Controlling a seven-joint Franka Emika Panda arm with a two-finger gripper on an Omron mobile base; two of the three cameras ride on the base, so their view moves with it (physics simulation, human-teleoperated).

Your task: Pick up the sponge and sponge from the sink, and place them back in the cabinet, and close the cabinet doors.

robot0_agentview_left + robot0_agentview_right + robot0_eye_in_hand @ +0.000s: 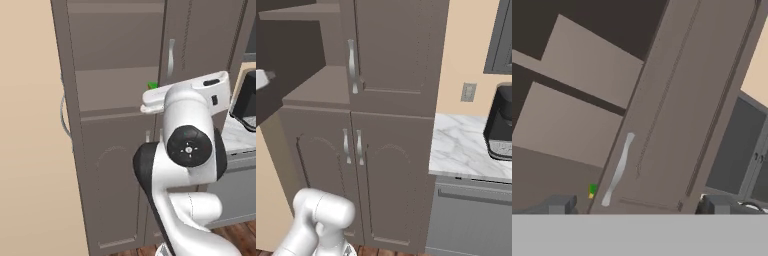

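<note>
A sponge [592, 190] sits on the cabinet [115, 115] shelf, lower left of the hand view. Jaws spread, empty. The door [677, 110] should swing stiffly; push near its handle [618, 169].

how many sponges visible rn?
1. A sponge shows as a green sliver on the open cabinet shelf, beside the shut upper door; the hand view shows it green over yellow. The second may be hidden behind the arm or door.
</note>
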